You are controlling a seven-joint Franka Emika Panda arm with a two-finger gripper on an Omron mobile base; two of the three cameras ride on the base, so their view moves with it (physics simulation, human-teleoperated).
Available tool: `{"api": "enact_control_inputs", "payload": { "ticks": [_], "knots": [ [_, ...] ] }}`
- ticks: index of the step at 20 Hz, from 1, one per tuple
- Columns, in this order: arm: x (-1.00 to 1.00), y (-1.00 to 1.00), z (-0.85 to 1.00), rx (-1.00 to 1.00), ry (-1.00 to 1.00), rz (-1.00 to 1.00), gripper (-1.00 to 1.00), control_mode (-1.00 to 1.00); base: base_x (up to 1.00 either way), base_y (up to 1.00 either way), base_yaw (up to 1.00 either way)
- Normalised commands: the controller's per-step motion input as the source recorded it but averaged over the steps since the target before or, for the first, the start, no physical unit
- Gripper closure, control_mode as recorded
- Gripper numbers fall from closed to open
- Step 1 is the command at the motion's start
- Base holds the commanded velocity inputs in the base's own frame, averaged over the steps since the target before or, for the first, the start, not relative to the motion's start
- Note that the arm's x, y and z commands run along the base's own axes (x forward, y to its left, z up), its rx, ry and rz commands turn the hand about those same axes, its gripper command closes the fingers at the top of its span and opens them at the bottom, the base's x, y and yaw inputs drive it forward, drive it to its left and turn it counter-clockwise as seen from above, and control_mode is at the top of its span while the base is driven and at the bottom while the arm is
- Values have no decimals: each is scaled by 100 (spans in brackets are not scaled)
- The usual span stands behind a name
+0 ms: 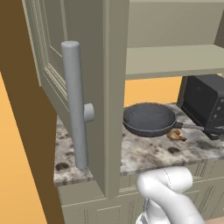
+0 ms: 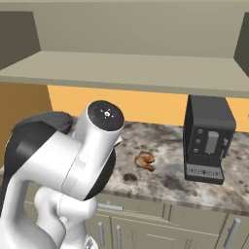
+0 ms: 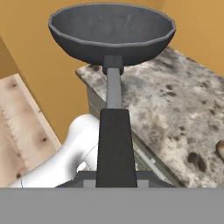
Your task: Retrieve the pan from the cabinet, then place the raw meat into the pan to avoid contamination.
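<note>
The pan (image 3: pixel 111 33) is a round dark grey frying pan with a thin straight handle (image 3: pixel 113 131), and my gripper (image 3: pixel 114 178) is shut on the end of that handle. In the left base view the pan (image 1: pixel 148 118) sits low over the speckled countertop (image 1: pixel 148 153), below the open cabinet (image 1: pixel 175 61); whether it touches the stone I cannot tell. The raw meat (image 1: pixel 177 135) lies on the counter just right of the pan, under its handle. It is a small brownish-orange lump (image 2: pixel 145 160) and peeks in at the hand view's right edge (image 3: pixel 221 151).
The cabinet door (image 1: pixel 48 52) stands open at the left with its long grey bar handle (image 1: pixel 75 105). A black coffee machine (image 2: pixel 209 141) stands at the counter's right, close to the pan's handle (image 1: pixel 205 100). Lower cabinets (image 2: pixel 146 223) run beneath, and an orange wall (image 2: pixel 146 107) is behind.
</note>
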Motion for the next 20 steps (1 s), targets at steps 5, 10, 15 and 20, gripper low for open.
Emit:
{"api": "enact_control_inputs", "payload": {
  "ticks": [5,10,15,20],
  "knots": [
    [41,0,-14,-6,0,-5,100,-100,0,0,0],
    [59,-3,-19,-2,0,-6,100,-100,0,0,0],
    [60,-11,-35,0,3,-7,100,-100,0,0,0],
    [68,-6,-48,0,3,-6,100,-100,0,0,0]
  ]
}}
